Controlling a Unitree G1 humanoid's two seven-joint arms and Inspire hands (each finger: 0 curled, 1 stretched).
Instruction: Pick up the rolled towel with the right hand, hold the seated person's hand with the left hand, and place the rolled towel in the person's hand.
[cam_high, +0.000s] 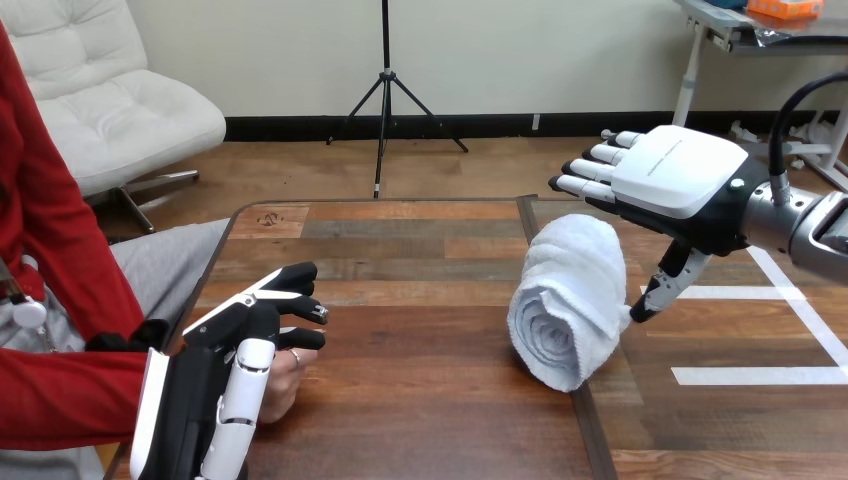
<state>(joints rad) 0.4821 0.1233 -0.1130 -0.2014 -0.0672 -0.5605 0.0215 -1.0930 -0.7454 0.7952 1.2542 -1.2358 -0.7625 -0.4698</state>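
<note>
Rolled white terry-cloth towel (568, 300) on its side on the brown wooden plank surface (420, 380), right of centre, straddling the dark seam between two panels, spiral end turned toward the near edge. Lying free, in no grip. Just above and behind its far end, the black right hand (672, 180) with a white back shell, reaching in from the right on a silver forearm (805, 225): fingers (580, 187) straight and spread, pointing left, holding nothing; thumb (666, 282) hanging down just beside the towel's right flank, contact there impossible to tell. Well apart, at the surface's near left corner, the black-and-white left hand (215, 375), back turned left, fingers bent over the person's hand (283, 378) and thumb laid along its near side, not closed round it. Person's hand loosely curled, coming in from a red sleeve (60, 395) at the left edge, resting by the surface's rim.
</note>
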